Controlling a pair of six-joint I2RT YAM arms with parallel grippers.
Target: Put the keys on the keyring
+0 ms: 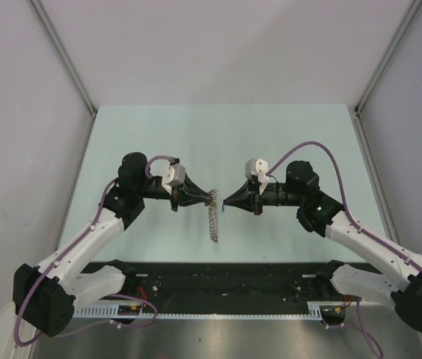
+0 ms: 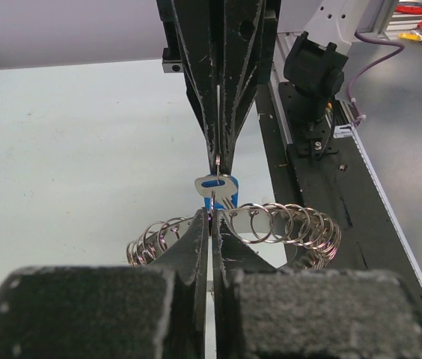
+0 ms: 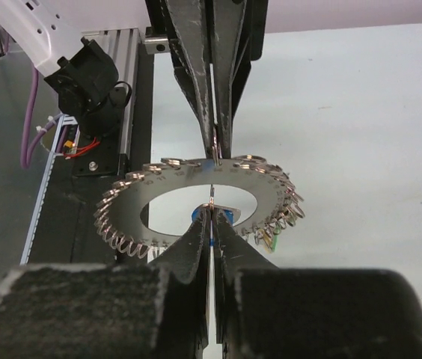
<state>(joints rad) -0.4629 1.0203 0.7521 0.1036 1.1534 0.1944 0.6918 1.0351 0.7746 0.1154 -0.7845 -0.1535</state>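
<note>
The keyring (image 1: 213,221) is a flat silver disc edged with small wire loops, hanging edge-on above the table between the two arms. My left gripper (image 1: 209,197) is shut on its upper rim. In the left wrist view my left gripper (image 2: 212,217) pinches the rim among the loops of the keyring (image 2: 286,224). My right gripper (image 1: 227,203) is shut on a blue-headed key (image 2: 222,193), held just short of the ring. In the right wrist view my right gripper (image 3: 211,212) holds that key (image 3: 226,215) in front of the keyring's (image 3: 121,213) central hole. A green-and-yellow key (image 3: 274,239) hangs from a loop.
The pale green table (image 1: 218,142) lies beneath, with white walls on three sides. A black rail (image 1: 226,277) with cables runs along the near edge between the arm bases. The right arm's base (image 2: 312,75) shows beyond the ring in the left wrist view.
</note>
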